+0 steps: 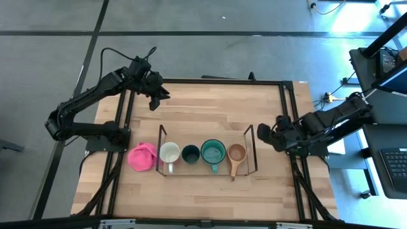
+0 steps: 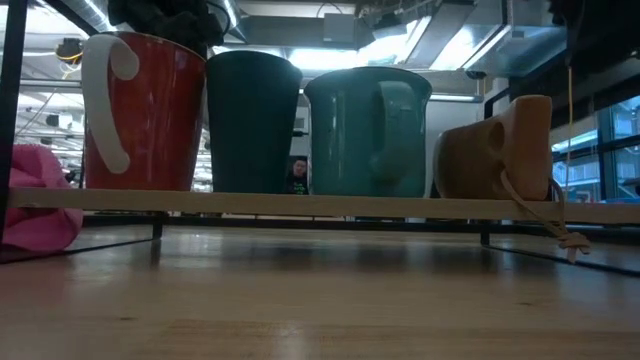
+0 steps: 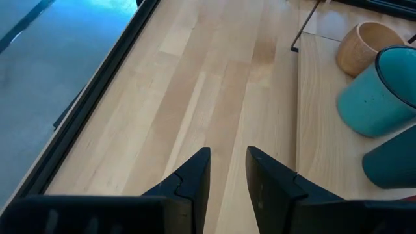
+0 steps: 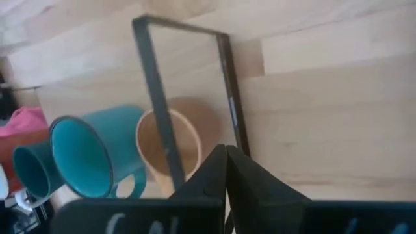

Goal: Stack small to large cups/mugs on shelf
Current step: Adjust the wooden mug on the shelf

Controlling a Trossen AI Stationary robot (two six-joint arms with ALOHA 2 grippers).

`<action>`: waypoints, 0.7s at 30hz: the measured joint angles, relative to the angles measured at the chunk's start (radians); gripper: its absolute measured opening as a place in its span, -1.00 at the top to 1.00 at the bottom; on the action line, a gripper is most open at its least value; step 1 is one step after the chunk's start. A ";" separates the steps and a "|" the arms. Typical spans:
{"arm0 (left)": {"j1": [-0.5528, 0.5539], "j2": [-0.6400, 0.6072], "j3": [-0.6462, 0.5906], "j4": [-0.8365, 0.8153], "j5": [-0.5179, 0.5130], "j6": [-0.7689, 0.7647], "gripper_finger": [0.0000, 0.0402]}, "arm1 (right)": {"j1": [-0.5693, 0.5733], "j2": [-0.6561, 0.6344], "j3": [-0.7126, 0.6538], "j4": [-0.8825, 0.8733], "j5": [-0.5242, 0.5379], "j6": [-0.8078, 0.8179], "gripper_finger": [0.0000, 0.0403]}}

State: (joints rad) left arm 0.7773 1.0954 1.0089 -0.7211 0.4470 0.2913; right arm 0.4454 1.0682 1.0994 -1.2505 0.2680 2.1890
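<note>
Worktop: pale wood boards inside a black metal frame, carrying everything below.

Shelf: low wire rack with a wooden board, lying across the worktop a little toward 6 o'clock of centre, one upright end frame at each end.

Four cups stood in a row on the shelf board, mouths up. From 9 to 3 o'clock: white-rimmed mug, small dark green cup, teal mug, wooden long-handled cup. Neighbours stood just beside one another; none was nested. Judgement: the row does not run strictly small to large, since the white-rimmed mug looked bigger than the green cup beside it.

Pink lumpy item lay just outside the shelf's 9 o'clock end frame, off the board, presumably because it is no cup.

Left end effector hung over bare boards toward 11 o'clock, well apart from the shelf, fingers parted and empty.

Right end effector was moving just beyond the 3 o'clock end frame, fingers pressed together on nothing. Judgement: only the left arm looked parked clear of the row.
</note>
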 joint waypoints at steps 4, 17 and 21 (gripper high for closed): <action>0.000 0.000 0.000 0.000 0.000 -0.001 0.54 | 0.020 0.056 0.054 0.000 0.000 -0.001 0.95; -0.055 0.000 0.000 0.013 0.039 -0.020 0.54 | 0.088 0.345 0.361 0.037 0.122 -0.104 0.95; -0.081 0.000 0.000 0.013 0.038 -0.020 0.54 | 0.090 0.449 0.459 0.045 0.124 -0.166 0.95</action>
State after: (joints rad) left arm 0.6965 1.0954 1.0092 -0.7084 0.4854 0.2714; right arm 0.5358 1.5167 1.5585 -1.2051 0.3916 2.0225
